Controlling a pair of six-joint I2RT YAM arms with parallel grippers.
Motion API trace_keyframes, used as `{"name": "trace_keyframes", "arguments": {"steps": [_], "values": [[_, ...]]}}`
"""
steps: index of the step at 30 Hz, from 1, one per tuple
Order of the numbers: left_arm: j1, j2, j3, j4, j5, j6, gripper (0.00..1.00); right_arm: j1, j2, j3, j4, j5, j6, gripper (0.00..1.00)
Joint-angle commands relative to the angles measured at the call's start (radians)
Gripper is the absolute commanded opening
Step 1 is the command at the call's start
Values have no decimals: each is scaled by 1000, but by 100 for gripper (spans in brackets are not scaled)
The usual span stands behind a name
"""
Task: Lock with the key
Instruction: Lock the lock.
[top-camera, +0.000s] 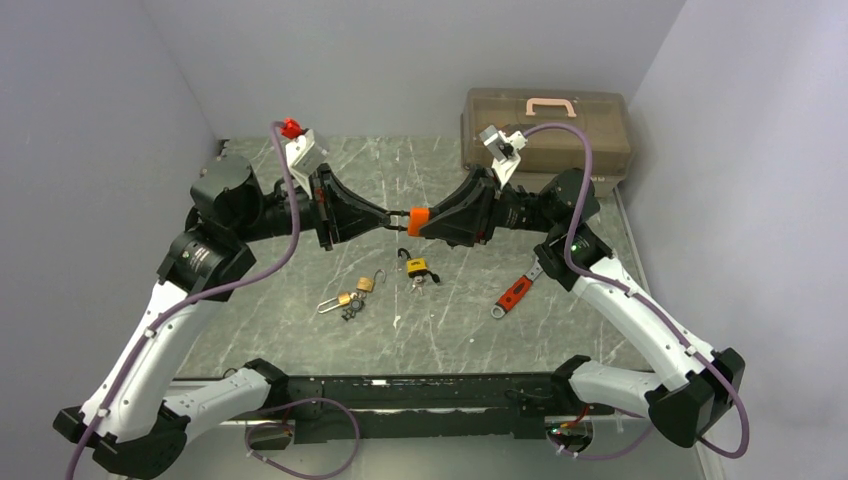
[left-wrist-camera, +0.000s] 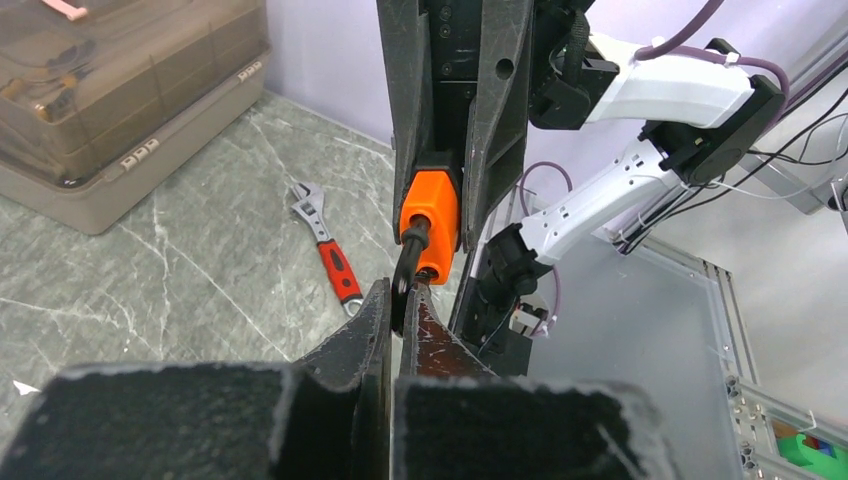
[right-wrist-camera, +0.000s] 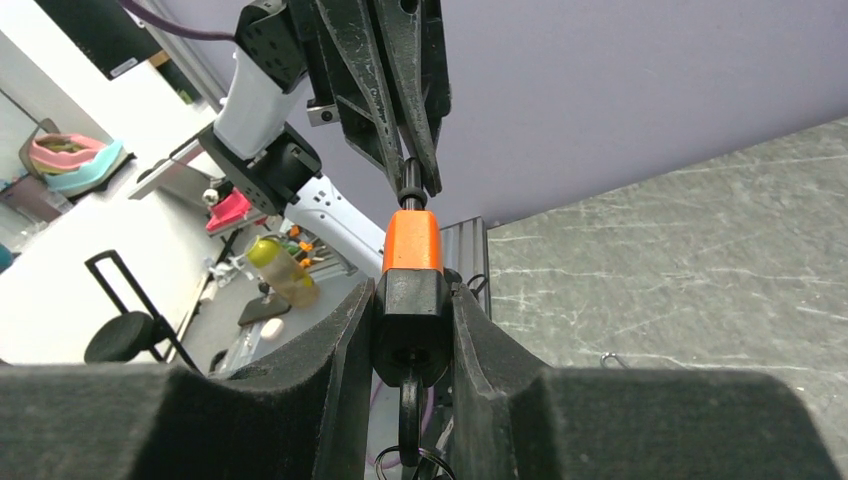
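Note:
An orange-and-black padlock (top-camera: 418, 218) hangs in mid-air between the two arms. My right gripper (right-wrist-camera: 412, 300) is shut on its black lower body (right-wrist-camera: 412, 335), with the orange part (right-wrist-camera: 412, 243) sticking out ahead. A key (right-wrist-camera: 409, 410) with a wire ring sits in the keyhole at the lock's base. My left gripper (left-wrist-camera: 402, 296) is shut on the lock's dark shackle (left-wrist-camera: 407, 262), just in front of the orange body (left-wrist-camera: 432, 208). Seen from above, the left gripper (top-camera: 390, 217) and the right gripper (top-camera: 440, 222) meet tip to tip.
On the table below lie a brass padlock (top-camera: 362, 286) with keys, a yellow-and-black padlock (top-camera: 417, 267) and a red-handled wrench (top-camera: 515, 292). A brown toolbox (top-camera: 545, 125) stands at the back right, against the wall.

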Motion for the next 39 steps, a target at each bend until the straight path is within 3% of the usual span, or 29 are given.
{"name": "trace_keyframes", "arguments": {"steps": [1,39], "values": [[-5,15,-13,67,72,-27,0,4,5,25,101,8,25,0],[-77,70,-30,68,65,-47,0,37,91,86,46,54,-33,0]]}}
